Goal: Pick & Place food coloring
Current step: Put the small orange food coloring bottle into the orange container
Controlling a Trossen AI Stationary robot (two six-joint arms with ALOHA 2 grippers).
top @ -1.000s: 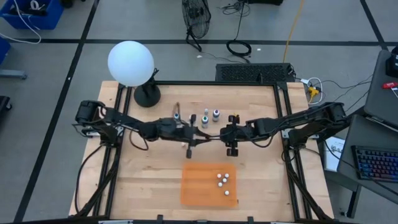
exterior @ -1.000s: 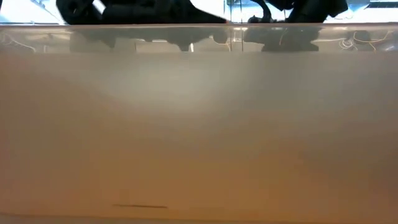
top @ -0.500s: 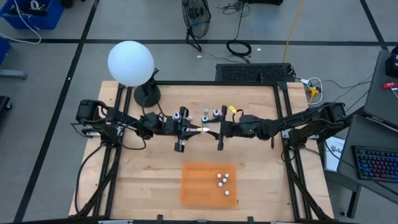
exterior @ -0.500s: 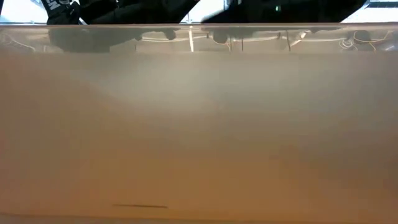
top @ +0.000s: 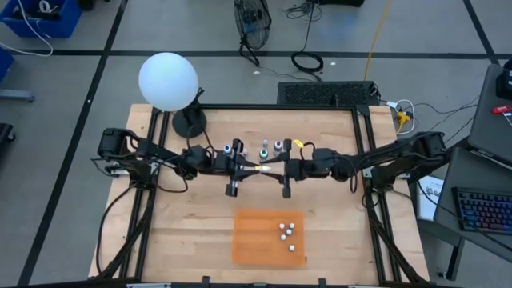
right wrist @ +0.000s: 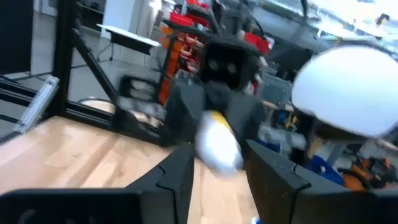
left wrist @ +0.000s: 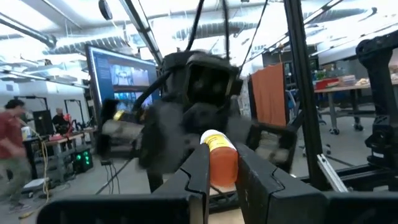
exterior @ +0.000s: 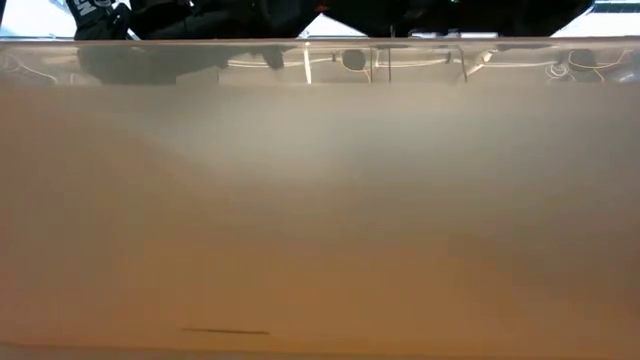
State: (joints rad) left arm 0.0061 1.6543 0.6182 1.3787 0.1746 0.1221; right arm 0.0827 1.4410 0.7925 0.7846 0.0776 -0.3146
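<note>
Left gripper (left wrist: 222, 177) clamped on bottle (left wrist: 219, 158), long axis toward facing right gripper (right wrist: 217, 177), whose fingers straddle its far end, not yet tight; handover held mid-table above boards, mat (top: 252, 240) nearer front

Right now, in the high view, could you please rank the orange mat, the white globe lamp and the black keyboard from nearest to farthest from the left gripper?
Measured from the left gripper, at the table's middle:
1. Orange mat, at the table's near edge.
2. White globe lamp, at the far left corner.
3. Black keyboard, off the table to the right.
</note>
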